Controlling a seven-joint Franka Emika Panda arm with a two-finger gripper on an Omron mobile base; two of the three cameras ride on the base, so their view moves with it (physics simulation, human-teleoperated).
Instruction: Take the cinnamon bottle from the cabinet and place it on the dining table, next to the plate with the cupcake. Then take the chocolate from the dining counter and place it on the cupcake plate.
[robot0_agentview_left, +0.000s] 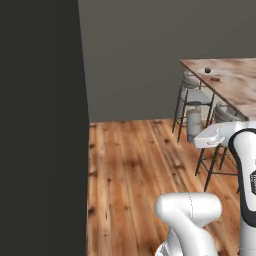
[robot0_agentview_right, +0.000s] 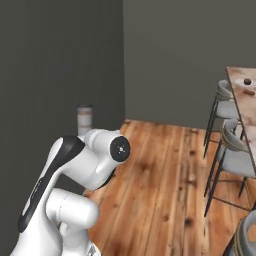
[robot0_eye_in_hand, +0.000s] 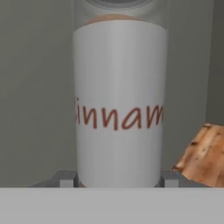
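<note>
Fingers (robot0_eye_in_hand: 119, 179) clamp your cinnamon bottle (robot0_eye_in_hand: 119, 100), upright, label facing you, held over the wooden floor (robot0_agentview_left: 135, 165). Further right, stools (robot0_agentview_left: 192, 102) line the wooden surface (robot0_agentview_left: 235, 85), cupcake (robot0_agentview_left: 207, 70) and chocolate (robot0_agentview_left: 215, 78) on top.

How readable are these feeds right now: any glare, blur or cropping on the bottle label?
Hand view: the cinnamon bottle sits so close that its cap and the label's ends are cropped, lettering slightly soft, no glare. Left base view: flat even light, the dining table sharp enough. Right base view: the dark wall is dim, the bottle small but distinguishable.
</note>
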